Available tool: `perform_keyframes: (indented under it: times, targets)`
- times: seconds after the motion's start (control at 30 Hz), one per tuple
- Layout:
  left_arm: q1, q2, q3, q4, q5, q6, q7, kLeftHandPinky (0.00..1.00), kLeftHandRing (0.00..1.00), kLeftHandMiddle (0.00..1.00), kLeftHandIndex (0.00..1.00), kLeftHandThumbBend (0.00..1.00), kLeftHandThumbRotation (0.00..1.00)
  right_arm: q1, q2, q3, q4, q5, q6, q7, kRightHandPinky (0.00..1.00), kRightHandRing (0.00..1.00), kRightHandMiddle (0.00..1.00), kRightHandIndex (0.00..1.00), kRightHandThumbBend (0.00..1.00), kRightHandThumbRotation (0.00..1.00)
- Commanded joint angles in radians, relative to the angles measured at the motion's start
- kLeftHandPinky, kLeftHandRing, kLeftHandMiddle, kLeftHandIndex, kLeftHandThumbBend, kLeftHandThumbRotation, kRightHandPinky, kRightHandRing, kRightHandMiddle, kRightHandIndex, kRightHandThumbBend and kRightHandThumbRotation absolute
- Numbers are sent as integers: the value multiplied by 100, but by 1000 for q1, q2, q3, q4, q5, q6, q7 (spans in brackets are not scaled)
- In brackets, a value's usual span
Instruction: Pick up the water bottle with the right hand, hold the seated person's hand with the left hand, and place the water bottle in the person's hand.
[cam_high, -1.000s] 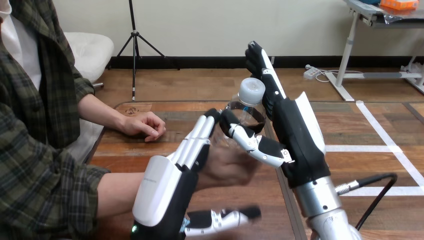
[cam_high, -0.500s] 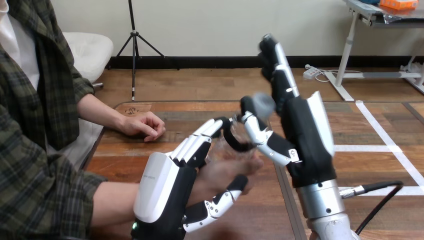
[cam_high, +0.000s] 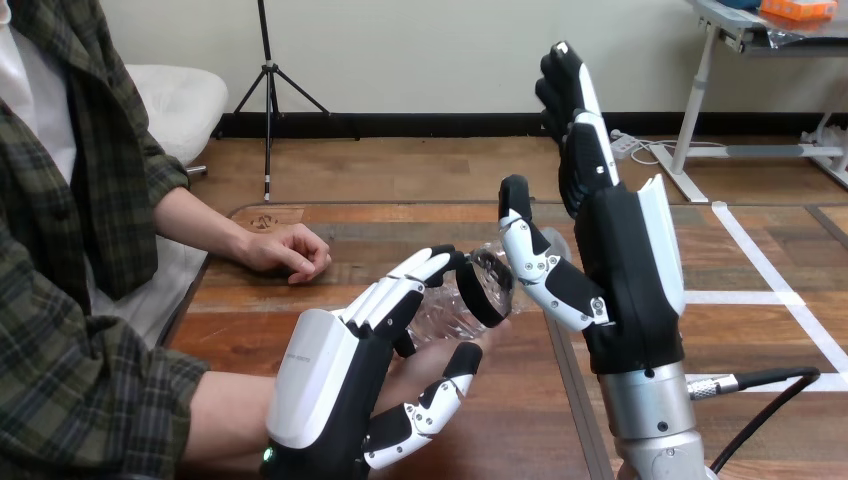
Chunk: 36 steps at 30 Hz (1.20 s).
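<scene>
The right hand (cam_high: 620, 290) now stands with fingers straight and thumb apart, released and lifted just right of the water bottle (cam_high: 465, 300), which it gripped upright a second ago. The left hand (cam_high: 325, 375), below and left of the bottle, stays curled round the person's hand (cam_high: 435, 358), where the bottle now lies tipped.

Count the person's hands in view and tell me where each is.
2. The person's upper hand rests on the table near its left edge. The person's lower hand, partly hidden, lies in the robot's left hand, under the water bottle.
</scene>
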Motion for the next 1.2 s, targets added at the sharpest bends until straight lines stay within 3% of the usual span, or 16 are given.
perform_keyframes:
  times: [0.0, 0.83, 1.17]
  targets:
    - [-23, -17, 1, -9, -8, -28, 12, 36, 76, 86, 83, 19, 63, -31, 19, -16, 15, -6, -43, -26, 100, 100, 100, 100, 0, 0]
    - [-31, -34, -3, 6, -24, -68, 1, 31, 74, 85, 81, 12, 71, -25, 3, -27, -16, -48, -38, -54, 100, 100, 100, 100, 0, 0]
    - [-15, -35, -3, -5, -12, -64, -6, 30, 74, 85, 81, 13, 70, -19, 15, -18, -1, -24, -48, -51, 100, 100, 100, 100, 0, 0]
